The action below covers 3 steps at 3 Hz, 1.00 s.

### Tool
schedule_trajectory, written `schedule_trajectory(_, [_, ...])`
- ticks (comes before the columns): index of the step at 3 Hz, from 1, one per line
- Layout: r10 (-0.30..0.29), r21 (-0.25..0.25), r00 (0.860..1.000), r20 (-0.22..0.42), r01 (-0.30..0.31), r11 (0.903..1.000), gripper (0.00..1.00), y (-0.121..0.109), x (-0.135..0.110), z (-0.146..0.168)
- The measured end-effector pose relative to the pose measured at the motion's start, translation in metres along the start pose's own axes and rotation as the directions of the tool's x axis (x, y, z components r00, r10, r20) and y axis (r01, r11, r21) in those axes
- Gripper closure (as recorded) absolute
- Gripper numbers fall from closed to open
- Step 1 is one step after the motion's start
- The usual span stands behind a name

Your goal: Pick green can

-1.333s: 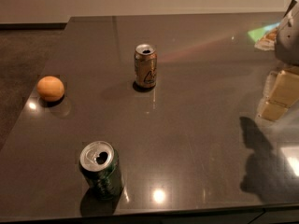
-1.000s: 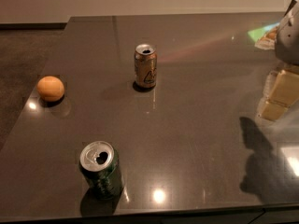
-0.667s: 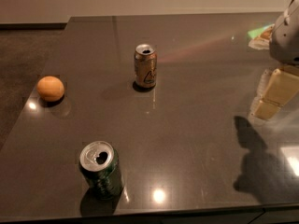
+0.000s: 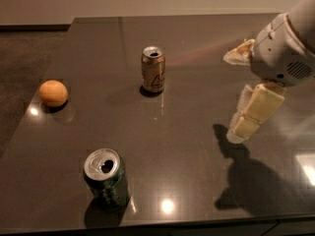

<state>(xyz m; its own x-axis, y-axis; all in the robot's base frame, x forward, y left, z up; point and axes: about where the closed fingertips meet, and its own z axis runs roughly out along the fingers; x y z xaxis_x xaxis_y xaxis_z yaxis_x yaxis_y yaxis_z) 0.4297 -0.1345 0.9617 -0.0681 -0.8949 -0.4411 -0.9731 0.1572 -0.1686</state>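
Note:
The green can [image 4: 105, 178] stands upright on the dark table [image 4: 187, 146] near its front left edge, with its silver top and pull-tab opening facing up. My gripper [image 4: 230, 97] hangs above the right side of the table, well to the right of the green can and farther back. It is open and empty, one cream finger [image 4: 239, 54] at the top and the other [image 4: 252, 113] pointing down and to the left. Its shadow falls on the table below it.
A gold-brown can with a triangle mark [image 4: 153, 69] stands upright at the table's middle back. An orange [image 4: 53, 93] lies near the left edge. The table's front edge runs just below the green can. Dark carpet [image 4: 22, 68] lies to the left.
The gripper and arm have moved left, further into view over the table's right side. The cans and the orange have not moved.

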Motion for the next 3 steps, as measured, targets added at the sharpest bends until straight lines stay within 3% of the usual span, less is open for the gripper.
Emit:
schedule_trajectory(1, [-0.056, -0.044, 0.993, 0.101, 0.061, 0.9972, 0.00, 0.027, -0.034, 0.021])
schedule_trajectory(3, [-0.148, -0.110, 0.963, 0.224, 0.176, 0.9783, 0.00, 0.084, -0.088, 0.082])
